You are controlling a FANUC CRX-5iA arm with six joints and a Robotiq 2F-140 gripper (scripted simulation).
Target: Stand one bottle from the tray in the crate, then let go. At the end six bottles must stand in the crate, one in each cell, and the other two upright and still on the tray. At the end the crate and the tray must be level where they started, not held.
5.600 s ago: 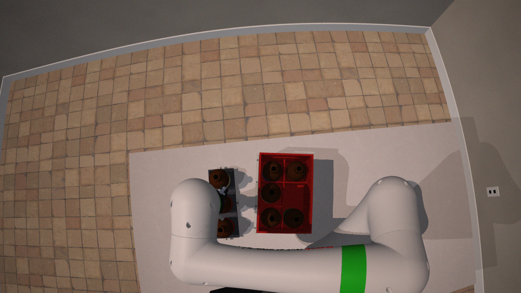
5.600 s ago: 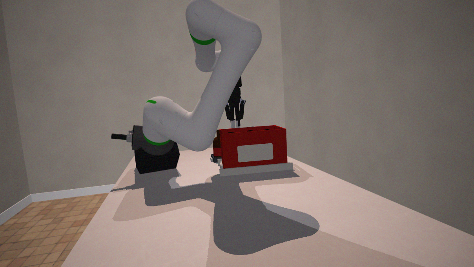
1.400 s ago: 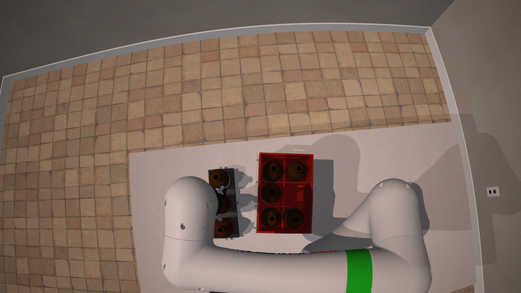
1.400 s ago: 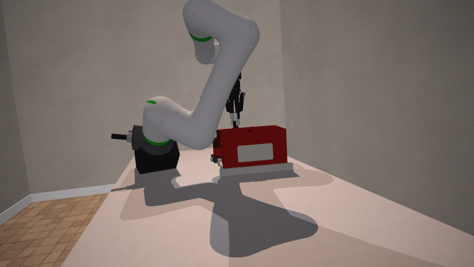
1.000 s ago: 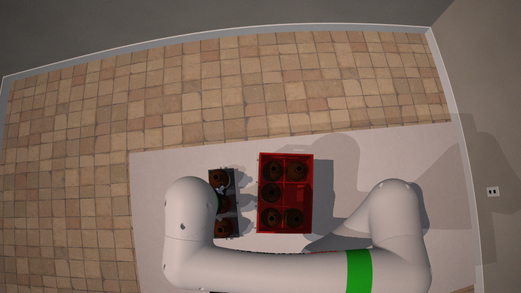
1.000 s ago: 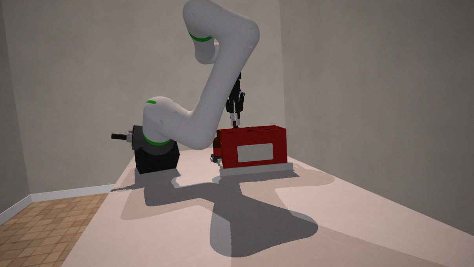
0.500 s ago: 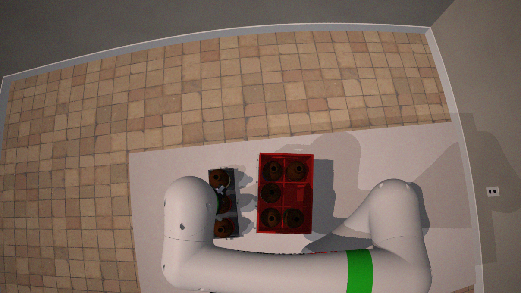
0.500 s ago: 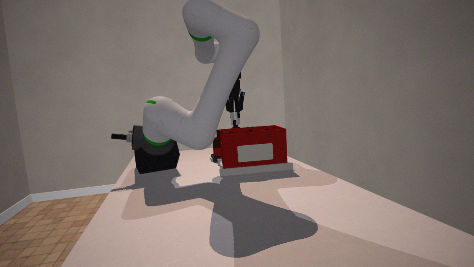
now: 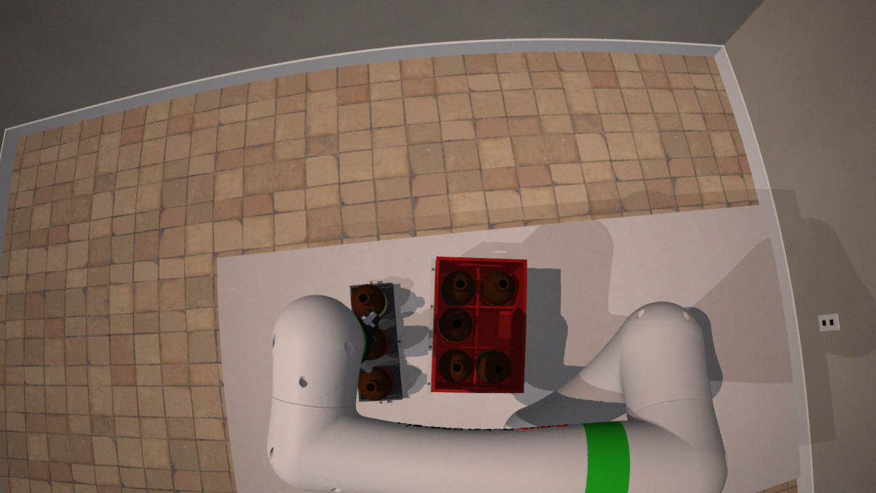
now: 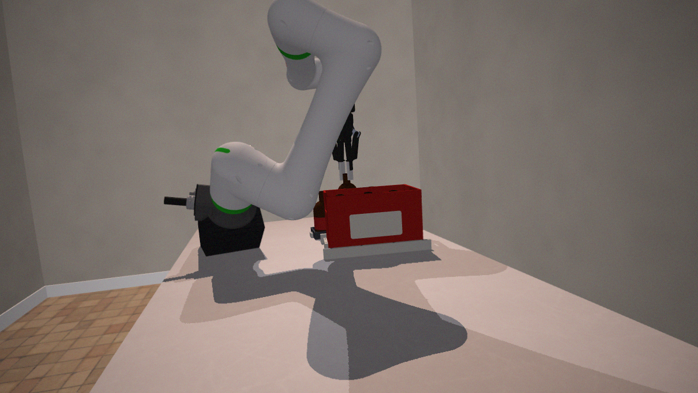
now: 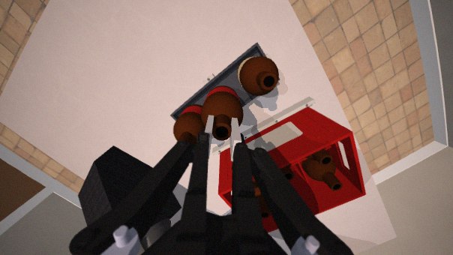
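My gripper (image 11: 221, 124) (image 10: 345, 166) (image 9: 370, 318) is shut on the neck of the middle brown bottle (image 11: 221, 103) (image 10: 347, 184) (image 9: 376, 344) over the dark grey tray (image 9: 395, 330) (image 11: 214, 84). The bottle hangs upright, with its shoulder about level with the crate's top. Two other bottles stand on the tray, one at its far end (image 9: 368, 298) (image 11: 259, 75) and one at its near end (image 9: 375, 380) (image 11: 187, 127). The red crate (image 9: 479, 263) (image 10: 337, 219) (image 11: 319, 124) stands to the right of the tray. Several of its cells hold bottles. The middle right cell (image 9: 505, 323) is empty.
The crate rests on a light grey base (image 10: 375, 249). The arm's black pedestal (image 10: 229, 236) stands on the near side of the tray on the pale table (image 9: 643, 257). The white arm links (image 9: 428, 453) hang over the table's near side. A tiled floor (image 9: 306, 153) lies beyond the table's edge.
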